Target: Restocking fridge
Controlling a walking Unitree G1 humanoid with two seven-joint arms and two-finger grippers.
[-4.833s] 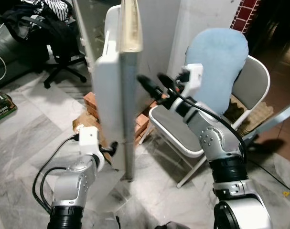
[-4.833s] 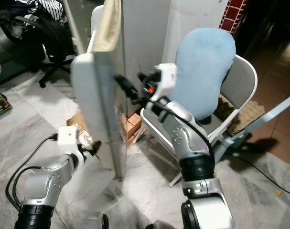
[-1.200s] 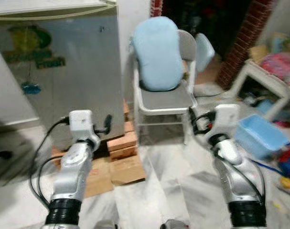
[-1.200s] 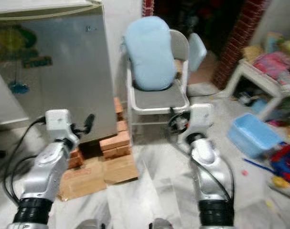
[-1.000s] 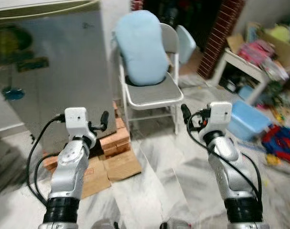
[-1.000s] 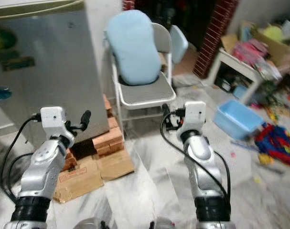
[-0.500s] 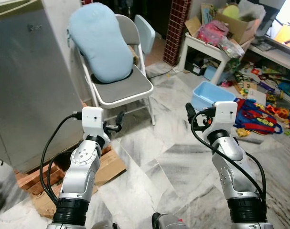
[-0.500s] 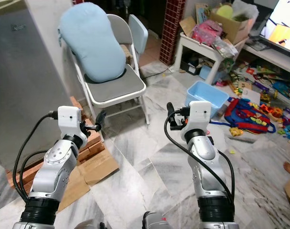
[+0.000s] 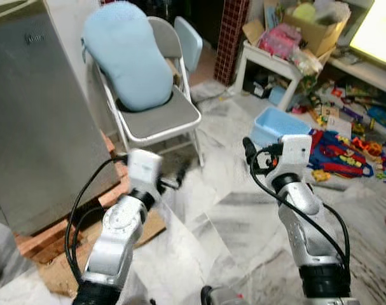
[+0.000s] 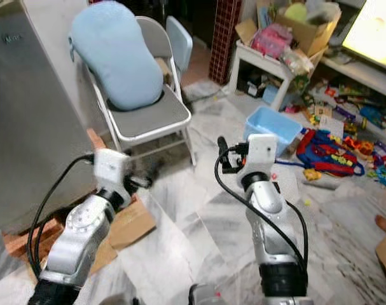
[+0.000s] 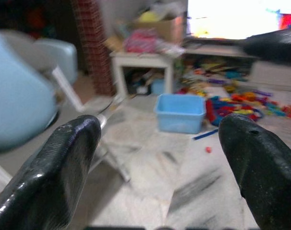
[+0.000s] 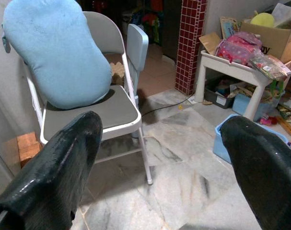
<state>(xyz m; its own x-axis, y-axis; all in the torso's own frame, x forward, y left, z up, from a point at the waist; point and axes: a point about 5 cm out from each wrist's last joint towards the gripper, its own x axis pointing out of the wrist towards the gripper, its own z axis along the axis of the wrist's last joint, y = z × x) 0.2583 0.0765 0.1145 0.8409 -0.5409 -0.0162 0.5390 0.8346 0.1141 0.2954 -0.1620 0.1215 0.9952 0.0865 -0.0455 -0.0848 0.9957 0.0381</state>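
Both arms up w/ nothing held: left gripper point(image 11: 152, 143) and right gripper point(image 12: 159, 158) fingers spread apart, fridge point(image 9: 34, 114) apparently closed beside chair point(image 9: 158, 121) w/ blue cushion point(image 9: 126, 57).

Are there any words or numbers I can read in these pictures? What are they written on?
Fridge: a small dark logo sits near its top corner, too blurred to read.
Cardboard box on the white table: a bit of dark print on its side, cut off and too small to read.
Bright screen: washed out, no text to make out.
Nothing else carries writing I can read.
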